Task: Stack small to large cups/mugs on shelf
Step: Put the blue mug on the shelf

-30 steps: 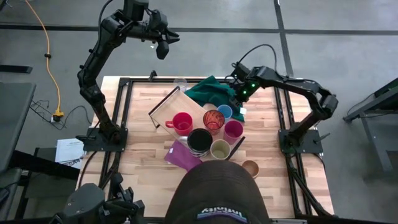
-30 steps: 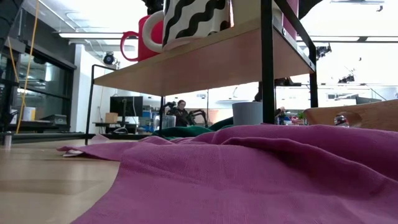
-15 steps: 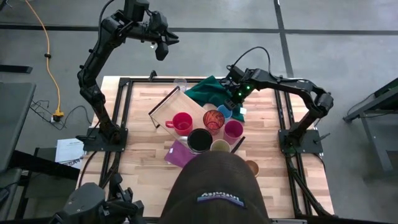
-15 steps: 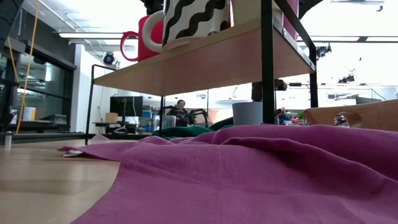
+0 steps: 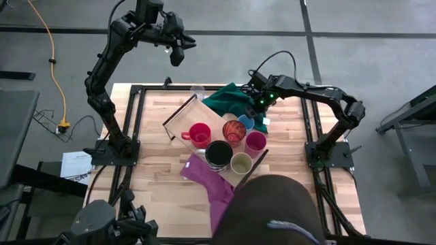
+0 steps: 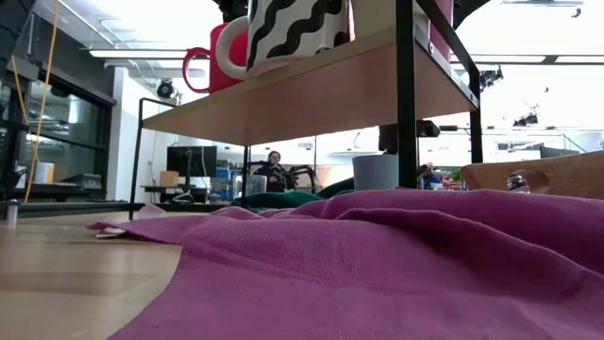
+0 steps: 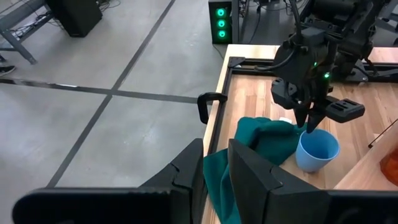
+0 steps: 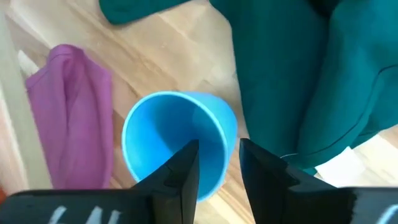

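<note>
The blue cup [image 5: 246, 122] [image 8: 177, 140] stands upright on the table beside the green cloth [image 5: 228, 100]. My right gripper [image 5: 254, 111] [image 8: 219, 155] is open and points down at it, one finger inside the cup and one outside its wall. On the shelf [image 5: 185, 114] stand the red [image 5: 199, 134], orange patterned [image 5: 234, 131], magenta [image 5: 255, 141], black [image 5: 219, 154] and olive-beige [image 5: 241, 163] cups. A clear glass [image 5: 197, 90] stands at the far edge. My left gripper [image 5: 178, 53] [image 7: 216, 155] is raised beyond the far edge, open by a narrow gap, with nothing in it. My right gripper straddles the blue cup's wall at its rim [image 8: 224, 124], on the side next to the green cloth, coming from above. Whether either finger touches the wall, I cannot tell. The cup stands upright on the table.
A purple cloth [image 5: 208, 178] [image 6: 377, 264] lies at the shelf's near side. A person's head [image 5: 272, 214] leans over the table's near edge. In the low view the shelf's black post [image 6: 406, 94] stands in front of the blue cup [image 6: 376, 172].
My right gripper has rolled a little over the blue cup. The person's head has moved toward the table's right and now covers the near right part. The purple cloth can now be seen farther toward the near edge.
</note>
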